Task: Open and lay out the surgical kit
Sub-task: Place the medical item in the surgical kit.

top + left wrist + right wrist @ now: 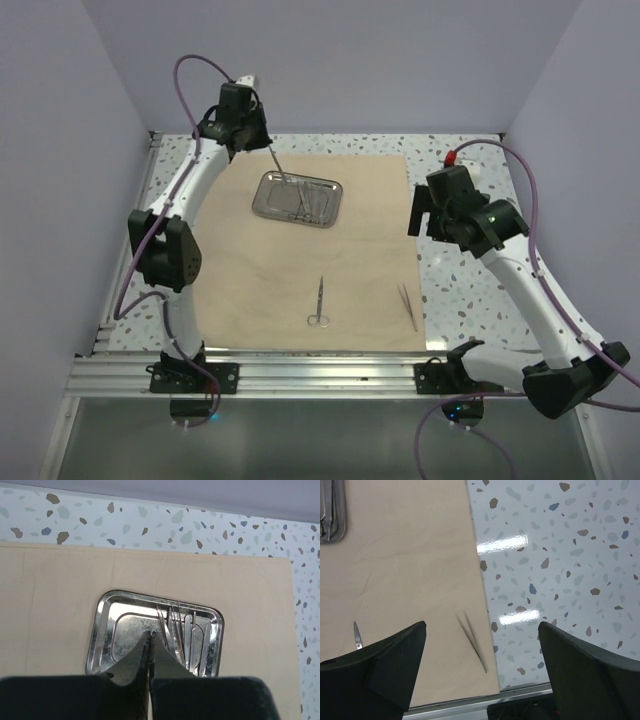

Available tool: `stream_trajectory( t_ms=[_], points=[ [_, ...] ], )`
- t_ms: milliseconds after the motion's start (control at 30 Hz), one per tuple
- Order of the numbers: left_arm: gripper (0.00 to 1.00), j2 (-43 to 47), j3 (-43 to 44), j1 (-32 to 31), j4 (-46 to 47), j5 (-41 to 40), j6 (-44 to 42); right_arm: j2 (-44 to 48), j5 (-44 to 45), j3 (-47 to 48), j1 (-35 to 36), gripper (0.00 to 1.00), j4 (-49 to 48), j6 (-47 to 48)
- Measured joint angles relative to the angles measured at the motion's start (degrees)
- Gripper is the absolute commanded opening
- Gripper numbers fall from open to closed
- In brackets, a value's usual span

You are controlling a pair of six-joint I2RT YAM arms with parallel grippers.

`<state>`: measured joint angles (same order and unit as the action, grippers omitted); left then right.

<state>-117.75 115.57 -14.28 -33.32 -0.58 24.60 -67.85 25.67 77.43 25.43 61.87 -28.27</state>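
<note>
Left gripper [150, 635] is pinching a thin steel instrument [279, 168] over the far tray [100, 630]; right gripper [482, 625] is hovering wide open, empty, above the near tweezers [472, 640].

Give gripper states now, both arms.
Left gripper: closed on a thin steel instrument over the tray.
Right gripper: open, empty.

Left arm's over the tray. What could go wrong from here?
1. The left gripper is shut on one end of a thin instrument; it may slip or swing.
2. Its tip hangs clear above the tools left in the tray, so lowering might snag them.
3. The tweezers lie near the wrap sheet edge, easily knocked off.
</note>
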Motion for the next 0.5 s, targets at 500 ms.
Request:
stream_trajectory(
  t_ms=[500],
  points=[
    [0.0, 41.97, -51.65, -13.62, 8.0, 18.4, -1.25, 2.99, -2.91, -3.91, 0.0, 0.99, -2.69, 0.26]
  ],
)
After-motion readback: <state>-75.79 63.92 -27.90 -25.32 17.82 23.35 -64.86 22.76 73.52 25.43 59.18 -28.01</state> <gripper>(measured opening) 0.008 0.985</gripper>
